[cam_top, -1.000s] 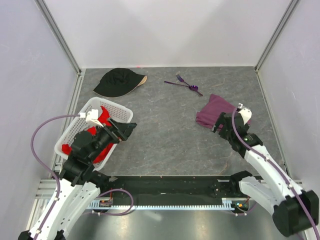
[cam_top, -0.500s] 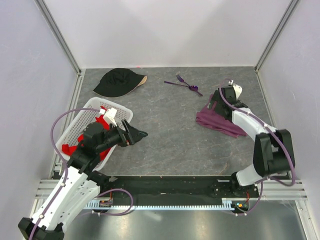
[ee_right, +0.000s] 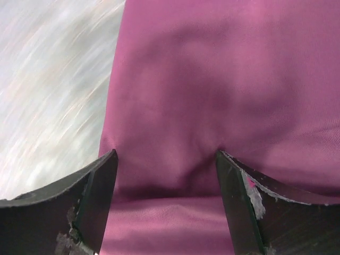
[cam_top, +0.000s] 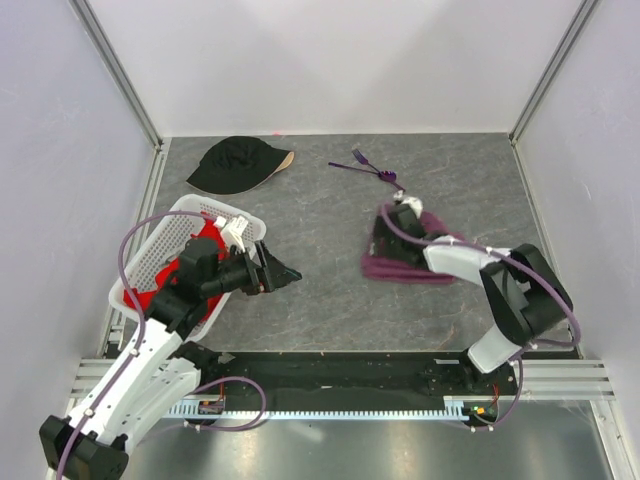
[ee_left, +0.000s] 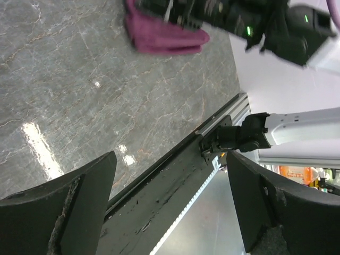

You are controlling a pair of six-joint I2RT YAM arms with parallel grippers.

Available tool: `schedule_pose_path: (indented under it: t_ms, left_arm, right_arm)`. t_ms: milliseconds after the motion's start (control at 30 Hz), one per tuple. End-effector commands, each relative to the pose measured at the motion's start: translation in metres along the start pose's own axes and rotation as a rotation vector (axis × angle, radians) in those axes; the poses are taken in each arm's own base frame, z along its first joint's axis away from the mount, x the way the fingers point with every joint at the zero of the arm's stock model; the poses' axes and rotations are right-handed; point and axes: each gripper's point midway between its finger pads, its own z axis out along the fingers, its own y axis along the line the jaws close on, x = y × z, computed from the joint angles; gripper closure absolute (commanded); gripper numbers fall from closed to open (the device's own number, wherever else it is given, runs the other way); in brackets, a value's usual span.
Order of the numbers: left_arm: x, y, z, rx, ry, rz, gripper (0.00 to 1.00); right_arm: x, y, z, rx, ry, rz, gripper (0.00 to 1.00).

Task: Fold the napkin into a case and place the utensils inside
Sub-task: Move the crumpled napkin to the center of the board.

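Reaches the right gripper point(cam_top: 390, 222) down onto the crumpled plum-purple cloth napkin point(cam_top: 405, 255) right of the grey table's point(cam_top: 330, 290) centre, fingers spread wide with a ridge of cloth bunched between them, not pinched. Holds the left gripper point(cam_top: 283, 272) over bare table just beside the white plastic lattice basket point(cam_top: 150, 262) with its red cloth point(cam_top: 205, 240), jaws likewise parted and empty. Shows the thin purple plastic utensils point(cam_top: 368, 166) lying near the back, apart from the napkin, right of the black cap point(cam_top: 235, 165)
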Motion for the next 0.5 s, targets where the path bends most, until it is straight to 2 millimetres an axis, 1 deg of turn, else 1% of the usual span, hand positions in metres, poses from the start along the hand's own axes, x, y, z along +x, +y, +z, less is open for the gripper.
schedule_pose_path:
  t_ms: [0,33,67,133,167,200,233,267,300,333,367,400,433,467]
  left_arm:
    - [-0.007,-0.006,0.003,0.021,0.01,0.06,0.09]
    - [-0.007,-0.004,0.005,0.017,0.012,0.06,0.1]
    - [-0.005,-0.001,0.008,0.011,0.023,0.055,0.11]
    - [-0.004,0.003,0.014,0.007,0.035,0.045,0.12]
    - [-0.003,0.005,0.016,0.005,0.041,0.031,0.14]
    - [-0.001,0.007,0.021,0.005,0.061,0.015,0.15]
    - [0.0,0.008,0.023,0.009,0.068,0.006,0.16]
    - [-0.002,0.005,0.026,0.029,0.064,-0.003,0.18]
    - [0.0,0.006,0.03,0.028,0.075,-0.01,0.21]
    - [0.001,0.011,0.035,0.006,0.083,-0.02,0.23]
    - [0.003,0.01,0.038,-0.004,0.092,-0.01,0.24]
    - [0.0,0.016,0.043,-0.041,0.077,-0.001,0.24]
    - [0.002,0.024,0.05,-0.078,0.088,-0.003,0.25]
    - [0.0,0.029,0.054,-0.123,0.082,0.008,0.25]
  right_arm:
    - [0.075,0.07,-0.048,-0.24,0.12,-0.08,0.19]
    - [0.082,0.077,-0.057,-0.264,0.135,-0.089,0.18]
    - [0.082,0.092,-0.078,-0.328,0.116,-0.109,0.18]
    - [0.073,0.103,-0.099,-0.395,0.087,-0.119,0.17]
    - [0.056,0.106,-0.116,-0.427,0.031,-0.115,0.16]
    - [0.044,0.1,-0.12,-0.396,-0.017,-0.119,0.11]
    - [0.039,0.083,-0.121,-0.323,-0.031,-0.156,0.07]
    - [0.012,0.066,-0.122,-0.244,-0.106,-0.131,0.05]
    - [0.006,0.052,-0.12,-0.195,-0.102,-0.139,0.04]
    - [0.0,0.042,-0.114,-0.159,-0.1,-0.14,0.03]
    - [-0.017,0.033,-0.109,-0.131,-0.117,-0.147,0.03]
    - [-0.018,0.034,-0.105,-0.142,-0.092,-0.156,0.02]
    - [-0.023,0.041,-0.096,-0.148,-0.063,-0.168,0.02]
    - [-0.025,0.043,-0.09,-0.151,-0.04,-0.187,0.02]
